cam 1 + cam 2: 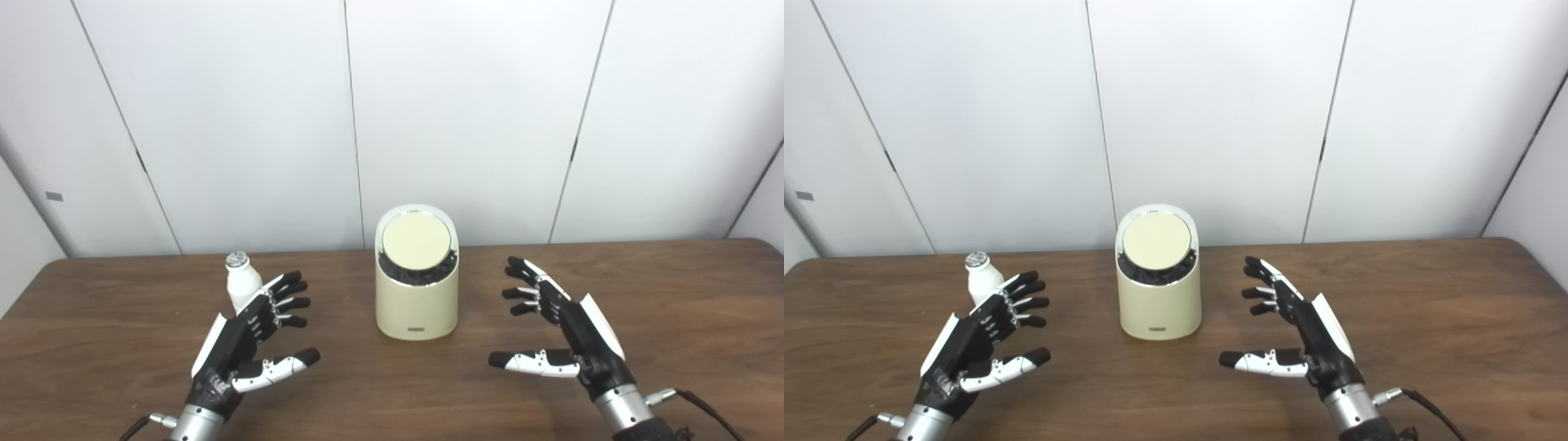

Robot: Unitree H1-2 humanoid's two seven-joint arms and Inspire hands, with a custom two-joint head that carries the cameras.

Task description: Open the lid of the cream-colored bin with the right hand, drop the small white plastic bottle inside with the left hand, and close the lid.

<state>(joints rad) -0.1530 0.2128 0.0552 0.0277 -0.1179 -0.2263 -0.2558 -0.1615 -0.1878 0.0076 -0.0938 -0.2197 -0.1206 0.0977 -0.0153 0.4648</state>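
Note:
The cream-colored bin [416, 300] stands upright at the middle of the brown table, its round lid [416, 239] down over a dark rim. A small white plastic bottle [241, 283] with a silver cap stands to the bin's left. My left hand [248, 340] is open just in front of the bottle, its fingertips overlapping the bottle's lower right side in the picture; whether they touch it I cannot tell. Right of the bin, my right hand [560, 327] is open with fingers spread, holding nothing and apart from the bin.
The brown wooden table [392, 392] runs across the whole view, with its far edge against white wall panels [465, 110]. A cable [704, 407] trails from my right wrist at the lower right.

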